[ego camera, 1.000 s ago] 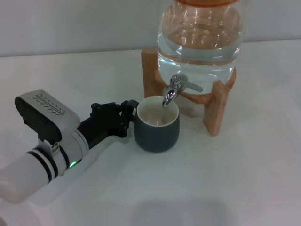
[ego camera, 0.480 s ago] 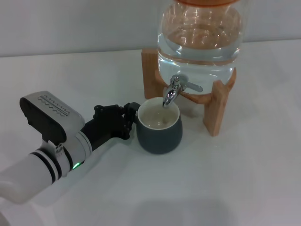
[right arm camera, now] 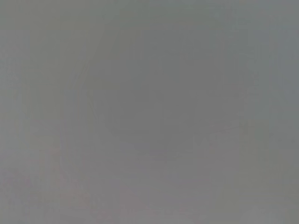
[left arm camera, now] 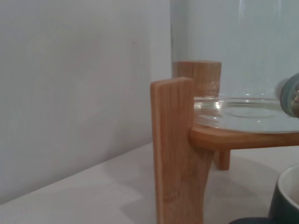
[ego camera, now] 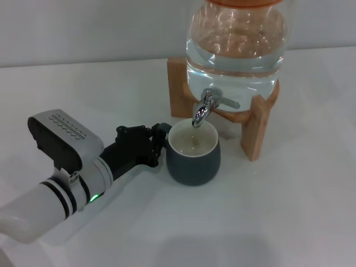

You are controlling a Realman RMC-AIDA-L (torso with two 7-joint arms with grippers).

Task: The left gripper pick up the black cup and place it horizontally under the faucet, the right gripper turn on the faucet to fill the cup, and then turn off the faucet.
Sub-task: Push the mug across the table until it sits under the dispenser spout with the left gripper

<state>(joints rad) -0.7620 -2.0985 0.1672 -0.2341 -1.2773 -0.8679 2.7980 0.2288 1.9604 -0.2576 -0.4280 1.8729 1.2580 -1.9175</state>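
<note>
The black cup (ego camera: 193, 161) stands upright on the white table, its cream inside open right below the spout of the chrome faucet (ego camera: 203, 108). My left gripper (ego camera: 158, 142) reaches in from the left and is shut on the cup's handle, which its fingers mostly hide. In the left wrist view only a sliver of the cup's rim (left arm camera: 287, 196) shows. The faucet's flat lever points to the right. The right gripper is out of view; the right wrist view is a blank grey field.
The faucet sits on a clear glass water jar (ego camera: 236, 44) resting on a wooden stand (ego camera: 256, 133), whose leg (left arm camera: 175, 154) stands in the middle of the left wrist view. White table (ego camera: 267, 222) extends in front and to the right.
My left gripper has slid the cup a little to the right and nearer, so it sits more squarely under the spout. The faucet and jar have not moved.
</note>
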